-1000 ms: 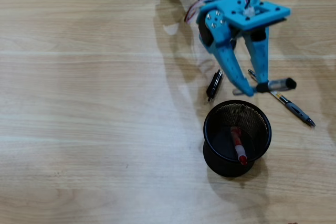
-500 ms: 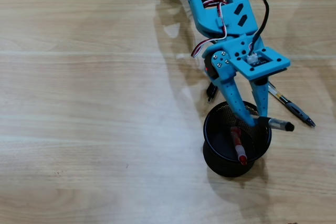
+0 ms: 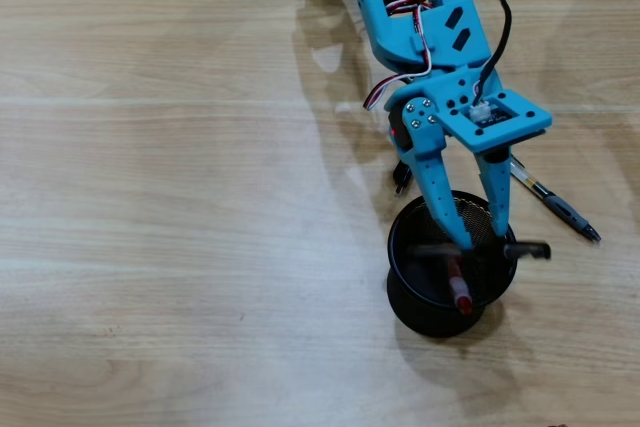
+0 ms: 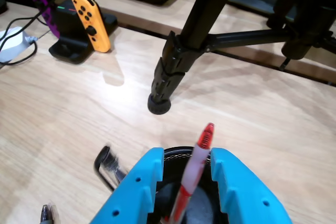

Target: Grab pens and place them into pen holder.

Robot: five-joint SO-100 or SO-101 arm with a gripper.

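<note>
Placing step: my gripper (image 3: 482, 247) let go of a black pen (image 3: 488, 250) crosswise over the pen holder (image 3: 404, 292); next, I judged, moving away.

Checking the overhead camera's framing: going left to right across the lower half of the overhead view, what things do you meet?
Black pen part-hidden under the arm → pen holder with the red pen inside → pen lying on the table at right.
</note>
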